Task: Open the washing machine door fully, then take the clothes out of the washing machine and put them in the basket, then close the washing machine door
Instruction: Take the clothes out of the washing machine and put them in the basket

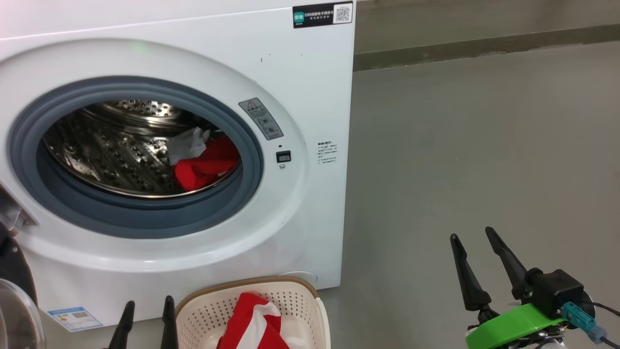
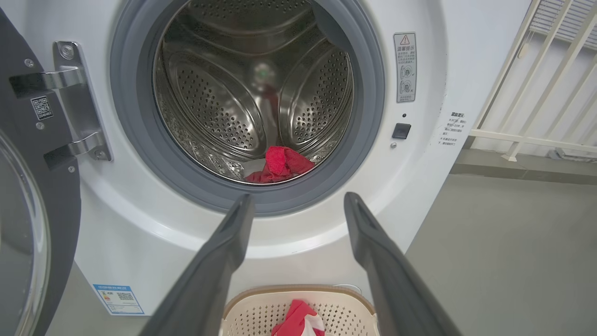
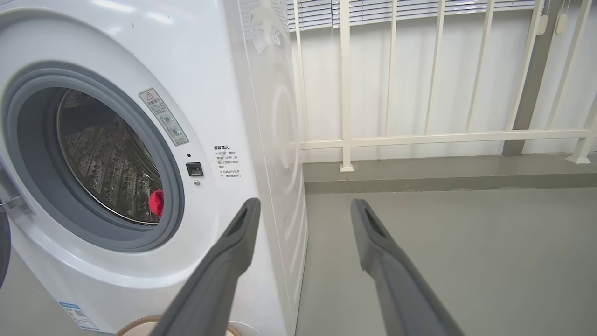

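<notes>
In the head view, the washing machine (image 1: pixel 310 97) has its door (image 1: pixel 14 276) swung open at the left. The clothes (image 1: pixel 206 165) lie low in the drum's right side, up and ahead of our left gripper (image 1: pixel 148 303). Its fingers are apart beside the basket (image 1: pixel 203 310), which holds one garment (image 1: pixel 252 325). Our right gripper (image 1: pixel 471 233), fingers apart and empty, sits well off to the right.

In the left wrist view, the bundle lies straight ahead beyond the fingertips, with its long axis across the drum mouth. We judge the left arm nearer.

In the right wrist view, a red corner of the bundle sits off to the left.
</notes>
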You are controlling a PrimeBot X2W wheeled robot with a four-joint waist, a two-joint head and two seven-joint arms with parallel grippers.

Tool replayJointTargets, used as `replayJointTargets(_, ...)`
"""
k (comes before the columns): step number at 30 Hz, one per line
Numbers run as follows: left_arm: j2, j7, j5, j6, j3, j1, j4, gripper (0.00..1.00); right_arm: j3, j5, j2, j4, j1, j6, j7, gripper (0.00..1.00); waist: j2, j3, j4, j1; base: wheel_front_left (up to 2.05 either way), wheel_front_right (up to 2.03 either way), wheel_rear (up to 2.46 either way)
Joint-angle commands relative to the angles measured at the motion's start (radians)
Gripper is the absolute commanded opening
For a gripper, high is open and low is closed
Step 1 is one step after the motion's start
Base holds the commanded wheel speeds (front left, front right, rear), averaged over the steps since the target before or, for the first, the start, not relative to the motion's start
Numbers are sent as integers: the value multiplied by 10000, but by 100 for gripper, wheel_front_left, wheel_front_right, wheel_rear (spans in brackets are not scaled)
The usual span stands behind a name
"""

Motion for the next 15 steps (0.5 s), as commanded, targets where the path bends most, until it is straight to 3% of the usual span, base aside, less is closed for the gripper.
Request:
replayJointTargets(1,21,-120,45,64,259,-92,-286,100,265,-71,-114,-204,-67,65,-63,100,0,-8,-2,0,0,0,0)
replayJointTargets(15,81,77,-64,115,88,-326,-310,100,462,-43,-140,-177,-66,65,-63,100,0,76,-10,0,0,0,0)
